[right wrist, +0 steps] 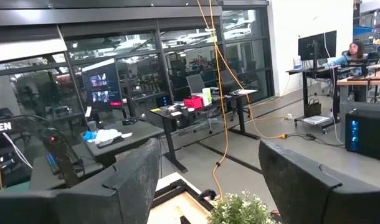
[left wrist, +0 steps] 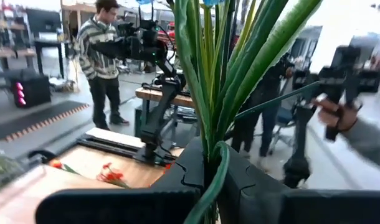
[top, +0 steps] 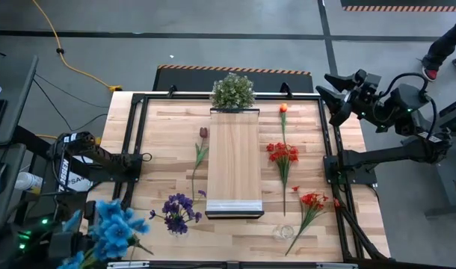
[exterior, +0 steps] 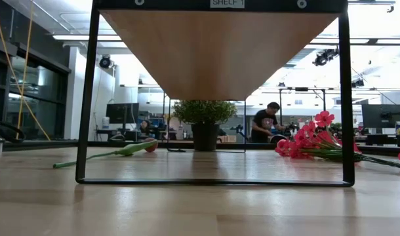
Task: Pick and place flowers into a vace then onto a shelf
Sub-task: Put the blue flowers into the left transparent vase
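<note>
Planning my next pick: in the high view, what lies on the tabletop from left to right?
Purple flowers → dark red flower → shelf → bright red flowers → red flowers.

Grey concrete floor (top: 235,45) is spreading all around the butcher-block table (top: 168,134), with a yellow cable (top: 63,56) trailing across it beyond the table's far left corner. Past the table, a glass wall (right wrist: 134,68) is running the room's length, and dark desks (right wrist: 196,112) are standing in front of it, carrying monitors and clutter. Strip lights (exterior: 88,37) are glowing overhead. A person (exterior: 264,122) is sitting behind the table among more workstations.
</note>
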